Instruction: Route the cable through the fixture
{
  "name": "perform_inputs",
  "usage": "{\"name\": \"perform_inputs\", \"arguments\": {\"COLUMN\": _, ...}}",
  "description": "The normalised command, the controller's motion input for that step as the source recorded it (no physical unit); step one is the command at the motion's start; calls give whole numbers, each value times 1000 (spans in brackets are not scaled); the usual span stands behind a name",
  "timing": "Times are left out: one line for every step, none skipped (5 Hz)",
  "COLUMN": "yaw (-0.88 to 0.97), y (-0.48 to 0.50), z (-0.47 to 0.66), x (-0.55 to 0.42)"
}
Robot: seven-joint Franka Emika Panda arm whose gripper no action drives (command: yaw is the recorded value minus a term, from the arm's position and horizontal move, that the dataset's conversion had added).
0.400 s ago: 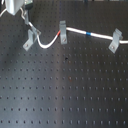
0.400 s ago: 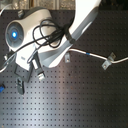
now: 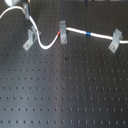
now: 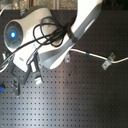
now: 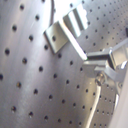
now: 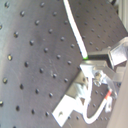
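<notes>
The white cable (image 3: 49, 46) comes from the top left of the first exterior view. It passes the left fixture (image 3: 30, 38), sags, and rises to the middle fixture (image 3: 62, 26), where its red band (image 3: 63, 36) sits. It runs on past the blue band (image 3: 88, 34) to the right fixture (image 3: 116, 40). In the second exterior view my gripper (image 4: 26, 75) is low over the board at that view's left. In the second wrist view the cable (image 6: 75, 30) runs through my fingers (image 6: 102, 55), beside a fixture (image 6: 75, 97). The gripper looks shut on the cable.
The black board with its grid of holes (image 3: 65, 90) fills the front of the first exterior view. My white arm (image 4: 80, 25) with black hoses crosses the second exterior view. A blue-lit arm joint (image 4: 12, 34) sits at the second exterior view's left.
The arm has shifted, and the cable by the gripper with it; the fixtures stand much as they did.
</notes>
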Motion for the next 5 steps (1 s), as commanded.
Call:
{"name": "perform_inputs", "arguments": {"yaw": 346, "y": 298, "z": 7, "x": 368}}
{"name": "perform_inputs", "arguments": {"yaw": 443, "y": 299, "z": 307, "x": 372}}
{"name": "perform_inputs", "arguments": {"yaw": 300, "y": 174, "z": 203, "x": -212}}
{"name": "perform_inputs", "arguments": {"yaw": 326, "y": 277, "z": 217, "x": -377}}
{"name": "perform_inputs", "arguments": {"yaw": 343, "y": 303, "z": 256, "x": -257}}
